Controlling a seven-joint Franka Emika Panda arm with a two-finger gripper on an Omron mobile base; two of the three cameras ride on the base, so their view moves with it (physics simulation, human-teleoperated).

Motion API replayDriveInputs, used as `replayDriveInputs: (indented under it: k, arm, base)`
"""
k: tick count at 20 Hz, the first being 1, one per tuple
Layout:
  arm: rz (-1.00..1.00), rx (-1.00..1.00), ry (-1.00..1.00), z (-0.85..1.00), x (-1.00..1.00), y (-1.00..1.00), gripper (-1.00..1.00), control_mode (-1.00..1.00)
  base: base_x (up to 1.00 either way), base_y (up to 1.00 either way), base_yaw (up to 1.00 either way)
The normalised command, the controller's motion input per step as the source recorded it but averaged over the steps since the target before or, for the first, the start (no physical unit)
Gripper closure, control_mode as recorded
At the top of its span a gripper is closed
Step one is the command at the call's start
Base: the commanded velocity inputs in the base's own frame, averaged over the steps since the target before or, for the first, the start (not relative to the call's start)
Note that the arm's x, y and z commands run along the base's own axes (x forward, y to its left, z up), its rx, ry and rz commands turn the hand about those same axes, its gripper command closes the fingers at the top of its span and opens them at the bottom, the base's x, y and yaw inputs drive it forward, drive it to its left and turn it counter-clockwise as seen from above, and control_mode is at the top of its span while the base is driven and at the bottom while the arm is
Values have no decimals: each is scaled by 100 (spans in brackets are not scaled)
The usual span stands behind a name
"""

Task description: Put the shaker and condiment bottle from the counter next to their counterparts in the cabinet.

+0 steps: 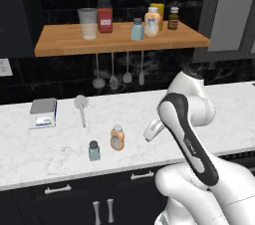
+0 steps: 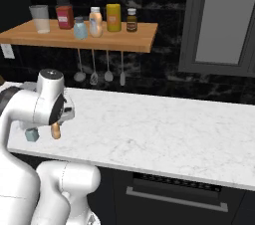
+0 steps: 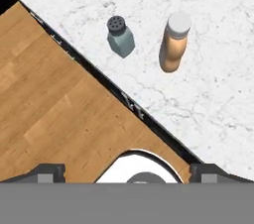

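Desk (image 1: pixel 149 112) carries one teal shaker (image 1: pixel 94 151) beside one orange condiment bottle (image 1: pixel 117 137), near front edge. Cabinet shelf (image 1: pixel 64 45) holds six containers. Fingers (image 3: pixel 127 173) spread wide, gripping nothing.

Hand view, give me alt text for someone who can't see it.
Looking straight down: a small teal shaker with a dark perforated cap stands beside an orange-tan condiment bottle on the white marble counter. A wooden floor lies beyond the counter's dark edge.
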Motion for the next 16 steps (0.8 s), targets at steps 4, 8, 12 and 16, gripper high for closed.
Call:
replayDriveInputs:
  k: [4, 8, 12, 16]
  arm:
    - [0, 3, 0, -3, 39, 44, -100, -100]
    - [5, 1, 0, -4, 1, 25, -100, -100]
    - [5, 0, 0, -3, 7, 1, -100, -100]
    - [9, 0, 0, -3, 41, 0, -100, -100]
  base:
    - [0, 0, 0]
    - [0, 0, 0]
    - [0, 0, 0]
    - [0, 0, 0]
